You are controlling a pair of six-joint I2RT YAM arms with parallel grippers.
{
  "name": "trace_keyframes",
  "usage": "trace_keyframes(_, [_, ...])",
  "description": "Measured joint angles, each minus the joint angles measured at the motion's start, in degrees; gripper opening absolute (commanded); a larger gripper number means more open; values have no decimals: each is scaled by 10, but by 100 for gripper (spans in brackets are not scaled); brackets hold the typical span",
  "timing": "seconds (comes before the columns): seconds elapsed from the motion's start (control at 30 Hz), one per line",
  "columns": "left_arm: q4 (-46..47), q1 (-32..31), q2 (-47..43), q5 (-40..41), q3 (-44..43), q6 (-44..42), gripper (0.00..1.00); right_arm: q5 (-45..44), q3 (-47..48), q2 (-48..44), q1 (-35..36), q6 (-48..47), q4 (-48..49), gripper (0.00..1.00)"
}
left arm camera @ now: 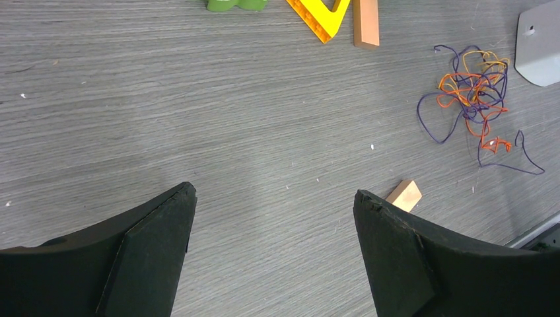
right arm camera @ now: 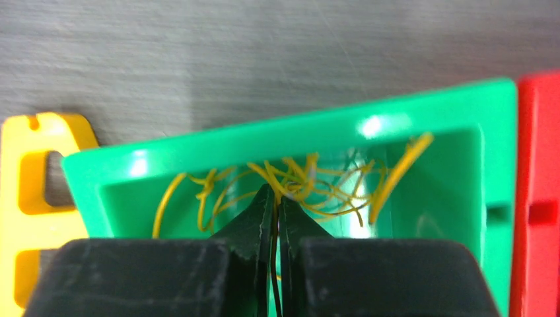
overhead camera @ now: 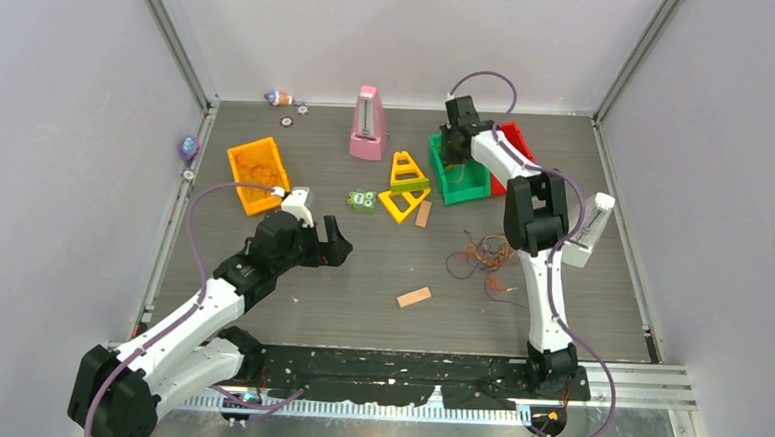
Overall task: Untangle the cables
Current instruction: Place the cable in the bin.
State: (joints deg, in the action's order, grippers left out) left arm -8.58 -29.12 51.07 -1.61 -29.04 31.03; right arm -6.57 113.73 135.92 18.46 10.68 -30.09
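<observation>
While the right gripper (right arm camera: 274, 198) has its jaws pinched on yellow cables (right arm camera: 300, 179) inside the green bin (right arm camera: 297, 132), the left gripper (left arm camera: 274, 191) holds its jaws wide apart, empty.

A loose tangle of thin cables (overhead camera: 484, 256) in orange-red, yellow and dark purple is spread flat on the grey table (overhead camera: 360, 277). Purple loops trail out from its edges. A separate bunch of yellow strands (right arm camera: 297, 179) is seen inside the green bin (right arm camera: 422, 105), apparently pinched between the closed fingers of the right gripper (right arm camera: 274, 195).
</observation>
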Motion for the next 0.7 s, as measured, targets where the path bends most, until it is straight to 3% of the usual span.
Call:
trace_keyframes(0.17, [-3,0,-1,0,0,0,90,28,136,74,0,5,-43,16])
trace_keyframes(0.23, [-8,0,-3,0,-1,-1,90,35,169,93,0,10,-48,34])
trace_keyframes(0.27, [-9,0,-5,0,-1,-2,90,40,181,99,-1,15,-48,49])
trace_keyframes(0.33, [-17,0,-7,0,-3,-3,91,50,194,107,-2,23,-51,58])
trace_keyframes(0.7, [-32,0,-9,0,-18,-14,91,72,105,29,-7,36,-16,67])
